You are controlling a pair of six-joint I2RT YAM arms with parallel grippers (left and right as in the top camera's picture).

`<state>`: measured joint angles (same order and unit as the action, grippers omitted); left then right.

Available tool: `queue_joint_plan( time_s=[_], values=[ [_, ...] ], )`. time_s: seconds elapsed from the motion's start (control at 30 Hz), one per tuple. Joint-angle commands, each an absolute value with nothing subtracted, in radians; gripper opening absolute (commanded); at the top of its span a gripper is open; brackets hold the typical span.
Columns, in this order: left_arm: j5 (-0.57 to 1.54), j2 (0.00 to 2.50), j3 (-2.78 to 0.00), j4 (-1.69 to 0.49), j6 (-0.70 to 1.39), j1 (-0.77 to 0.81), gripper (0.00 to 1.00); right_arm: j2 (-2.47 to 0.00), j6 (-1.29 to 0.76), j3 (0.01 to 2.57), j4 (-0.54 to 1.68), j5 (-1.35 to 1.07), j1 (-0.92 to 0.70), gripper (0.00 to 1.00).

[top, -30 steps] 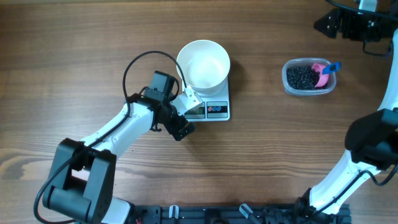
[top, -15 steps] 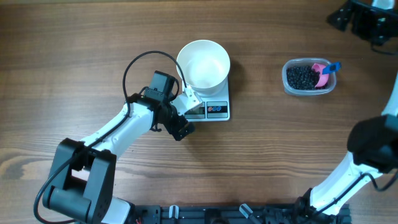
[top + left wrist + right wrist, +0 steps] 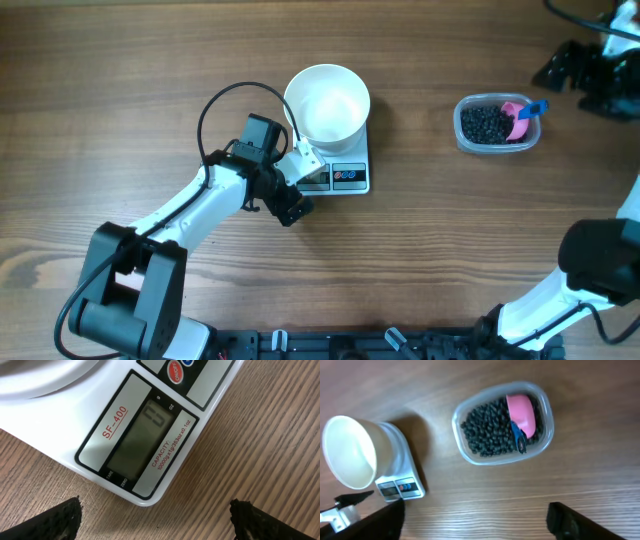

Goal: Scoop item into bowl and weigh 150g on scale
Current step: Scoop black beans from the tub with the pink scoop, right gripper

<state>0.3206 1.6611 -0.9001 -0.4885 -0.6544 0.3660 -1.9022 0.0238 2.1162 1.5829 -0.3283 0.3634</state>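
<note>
The deep round white bowl (image 3: 327, 103), seemingly empty, stands on the small white rectangular scale (image 3: 345, 178), just beside the left gripper (image 3: 155, 515), whose jaws are apart. The small round black pieces (image 3: 487, 430) lie in a clear plastic tub (image 3: 544, 440) near the right gripper (image 3: 480, 520), whose jaws are also apart.

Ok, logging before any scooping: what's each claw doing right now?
Left claw: open, empty, at the scale.
Right claw: open, empty.
</note>
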Motion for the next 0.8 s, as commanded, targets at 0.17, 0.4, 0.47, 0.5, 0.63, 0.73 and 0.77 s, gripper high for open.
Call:
queue_joint_plan(
  time_s=[0.17, 0.4, 0.47, 0.5, 0.63, 0.73, 0.77],
  values=[
    [0.34, 1.672, -0.896, -0.485, -0.677, 0.366, 1.0, -1.924, 0.02, 1.793, 1.258, -0.281, 0.347, 0.67],
    [0.34, 1.672, -0.896, -0.485, -0.677, 0.366, 1.0, -1.924, 0.027, 1.678, 1.088, -0.281, 0.346, 0.48],
    [0.34, 1.672, -0.896, -0.485, -0.677, 0.366, 1.0, -1.924, 0.026, 1.678, 1.08, -0.281, 0.346, 0.36],
    [0.34, 1.672, -0.896, -0.485, -0.677, 0.366, 1.0, -1.924, 0.023, 1.678, 1.085, -0.281, 0.346, 0.33],
    [0.34, 1.672, -0.896, -0.485, -0.677, 0.366, 1.0, -1.924, 0.015, 1.678, 1.097, -0.313, 0.346, 0.31],
    [0.34, 1.672, -0.896, -0.485, -0.677, 0.366, 1.0, -1.924, 0.016, 1.678, 1.097, -0.311, 0.346, 0.18],
    [0.34, 1.672, -0.896, -0.485, -0.677, 0.366, 1.0, -1.924, 0.02, 1.678, 1.097, -0.311, 0.346, 0.1]
  ],
)
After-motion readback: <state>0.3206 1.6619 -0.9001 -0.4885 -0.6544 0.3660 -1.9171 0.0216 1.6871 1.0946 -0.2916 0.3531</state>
